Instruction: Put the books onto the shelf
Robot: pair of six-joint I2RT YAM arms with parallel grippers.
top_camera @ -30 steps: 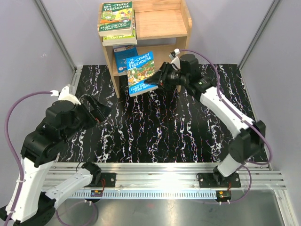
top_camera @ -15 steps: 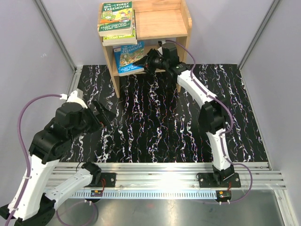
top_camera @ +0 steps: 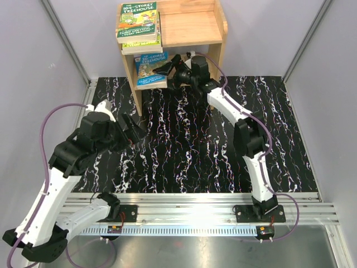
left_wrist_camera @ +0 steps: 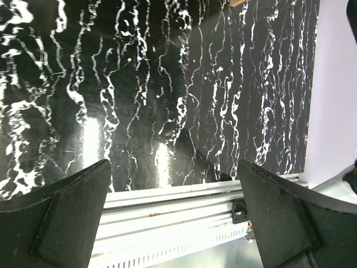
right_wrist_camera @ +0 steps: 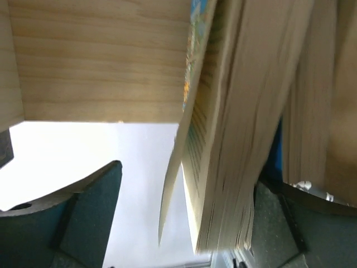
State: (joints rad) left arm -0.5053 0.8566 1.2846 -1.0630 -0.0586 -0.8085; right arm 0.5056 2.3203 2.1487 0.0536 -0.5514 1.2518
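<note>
Item: book-shelving job, state at this moment.

- Lower left of the overhead frame: left gripper hovering over the black marbled mat, jaws standing wide, carrying nothing.
- Mat, centre of frame: showing no book lying on it in any view.
- Upper centre: right gripper reaching into the lower tier of the shelf, fingers spread apart. Blue-green book lying between them in the wrist view, daylight showing between it and one finger, so not being clamped.
- Same book: resting on the lower tier, left side, front edge seeming to overhang a little.
- Beside it in the wrist view: second book, only page edges and a blue sliver showing.
- Top of frame: stack of green books sitting on the left of the upper tier. Exact count not telling from above.

Judging progress: nearly finished, every visible book being on the shelf. Remaining, probably: nudging the blue-green book further in and backing the right arm out without dragging it.
</note>
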